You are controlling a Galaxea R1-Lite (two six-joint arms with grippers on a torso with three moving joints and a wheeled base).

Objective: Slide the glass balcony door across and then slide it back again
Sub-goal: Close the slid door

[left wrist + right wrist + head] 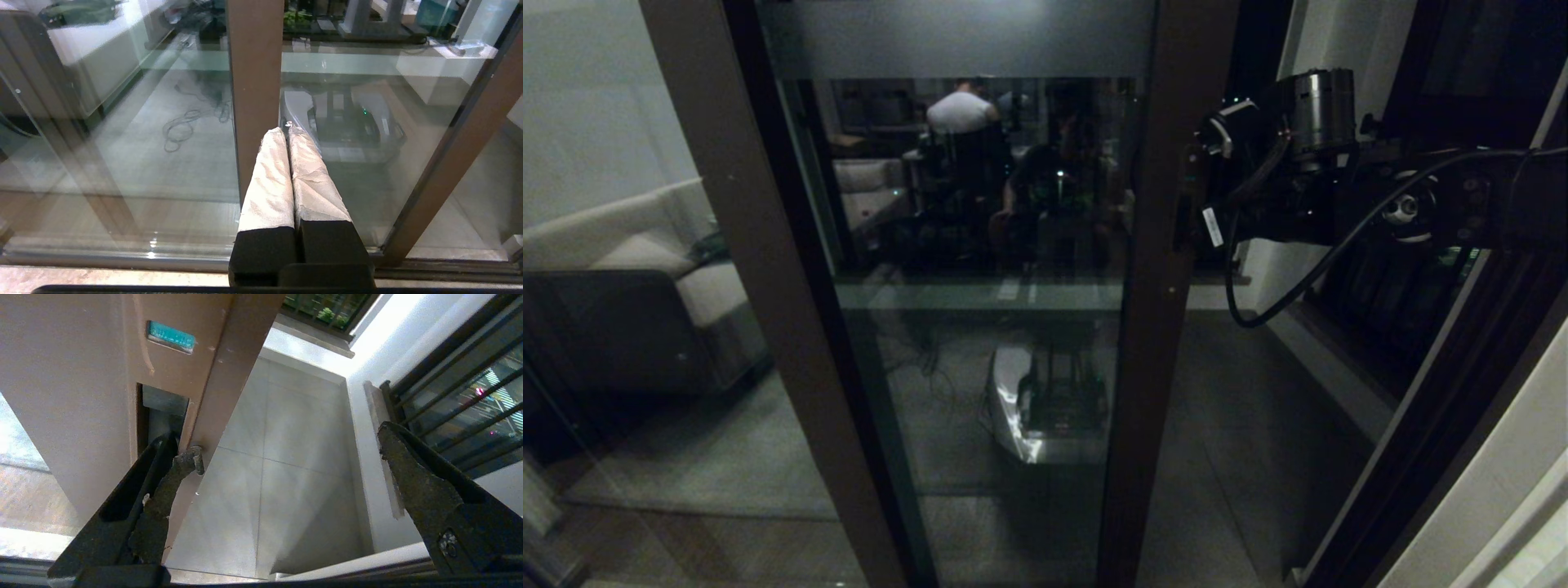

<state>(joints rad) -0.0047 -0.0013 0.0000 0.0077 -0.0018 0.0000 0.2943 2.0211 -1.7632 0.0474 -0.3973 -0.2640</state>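
Glass balcony door (980, 327), a tall pane in a dark brown frame, was seen filling the centre of the head view, its frosted band (956, 37) across the top and its right stile (1156, 269) running from top to bottom just right of centre. To the right of that stile an open gap showed the tiled balcony floor (1241, 425).

The right gripper (286, 453) was seen at the stile's edge in the upper right of the head view, its jaws spread wide. In the right wrist view one finger (163, 486) was set against the recessed handle (161, 416) in the stile, while the other finger (425, 490) stood well apart over the balcony floor; nothing was clamped between them.

The left gripper (288, 130) was seen only in the left wrist view, its cloth-wrapped fingers (269, 179) pressed together and empty, pointed toward a brown frame post (255, 81).

A pale sofa (645, 269) was seen behind the fixed glass panel (621, 245) at the left of the head view.
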